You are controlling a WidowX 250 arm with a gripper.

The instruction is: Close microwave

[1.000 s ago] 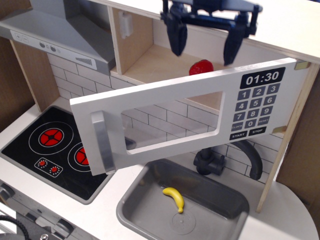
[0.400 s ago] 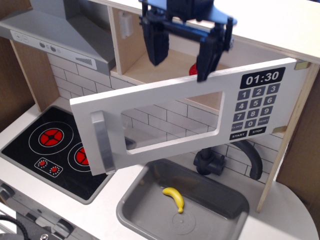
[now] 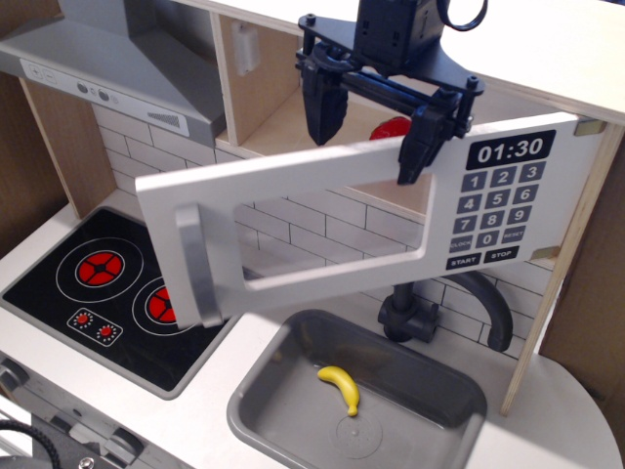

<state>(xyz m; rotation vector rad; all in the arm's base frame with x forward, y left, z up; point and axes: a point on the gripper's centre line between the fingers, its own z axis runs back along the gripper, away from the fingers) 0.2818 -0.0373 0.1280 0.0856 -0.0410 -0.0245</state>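
The plywood microwave [image 3: 264,98] has its wide white door [image 3: 322,210] swung open toward me, hinged at the right. The door has a rectangular window, a grey bar handle [image 3: 195,269] at its left end, and a black keypad [image 3: 493,210] under clock digits 01:30. My dark gripper [image 3: 369,132] hangs open over the door's top edge. One finger [image 3: 322,103] is on the cavity side, the other finger [image 3: 422,147] is in front, overlapping the door's top edge. A red object [image 3: 393,127] lies inside the cavity, partly hidden.
A grey slanted range hood [image 3: 107,68] is at the upper left. A black stove top [image 3: 107,293] with red burners is below it. A grey sink [image 3: 361,401] holds a yellow banana [image 3: 342,388]. A dark faucet [image 3: 430,313] stands behind the sink.
My gripper has moved left then down and forward, now straddling the door's top edge. The door has shifted slightly, its handle end a little higher.
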